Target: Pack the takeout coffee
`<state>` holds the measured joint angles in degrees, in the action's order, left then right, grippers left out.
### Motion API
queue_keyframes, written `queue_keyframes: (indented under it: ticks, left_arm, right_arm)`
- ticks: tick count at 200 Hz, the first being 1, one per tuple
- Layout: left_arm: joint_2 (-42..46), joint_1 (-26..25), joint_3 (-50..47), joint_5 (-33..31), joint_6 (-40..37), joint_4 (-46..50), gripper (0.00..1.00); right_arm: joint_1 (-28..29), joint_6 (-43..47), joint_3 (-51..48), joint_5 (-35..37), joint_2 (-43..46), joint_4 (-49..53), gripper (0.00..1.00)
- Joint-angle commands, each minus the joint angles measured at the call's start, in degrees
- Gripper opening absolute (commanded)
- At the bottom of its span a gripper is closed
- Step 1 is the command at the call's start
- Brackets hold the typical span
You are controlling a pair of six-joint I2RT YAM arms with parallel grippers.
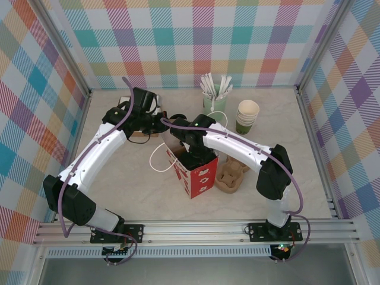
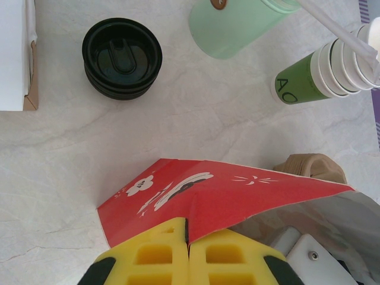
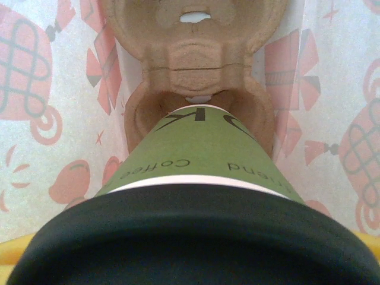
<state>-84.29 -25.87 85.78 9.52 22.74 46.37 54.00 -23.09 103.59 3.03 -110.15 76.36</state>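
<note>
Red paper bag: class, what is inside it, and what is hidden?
Inside the red paper bag, a pulp cup carrier lies at the bottom, the takeout coffee standing in its near well. The cup's base and anything beneath the carrier are covered.

Table (image 1: 309, 178), pale marble-look top; plaid walls (image 1: 178, 41) on three sides.
1. Bag (image 1: 196, 175) (image 2: 208, 199): red with white prints, upright, mouth open, mid-table.
2. Carrier (image 1: 231, 176) (image 2: 314, 166): brown moulded pulp, just right of the bag.
3. Stirrer pot (image 1: 215, 101) (image 2: 237, 27): pale green, white stirrers, at the back.
4. Cup stack (image 1: 247, 117) (image 2: 314, 74): green, lidless, right of the pot.
5. Lids (image 2: 122, 56): black, round, stacked, left of the pot.
6. Box (image 2: 15, 53): white, left of the lids.
</note>
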Motion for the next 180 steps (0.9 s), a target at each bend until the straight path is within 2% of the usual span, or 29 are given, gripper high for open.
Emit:
queue_keyframes:
  ticks: [1, 180]
  left_arm:
    - [-0.4, -0.6, 1.0, 0.4, 0.1, 0.2, 0.04]
    - [-0.5, -0.7, 1.1, 0.4, 0.2, 0.3, 0.04]
  right_arm:
    - [0.3, 0.9, 0.1, 0.8, 0.4, 0.3, 0.73]
    - [0.3, 1.5, -5.5, 0.1, -1.7, -3.4, 0.73]
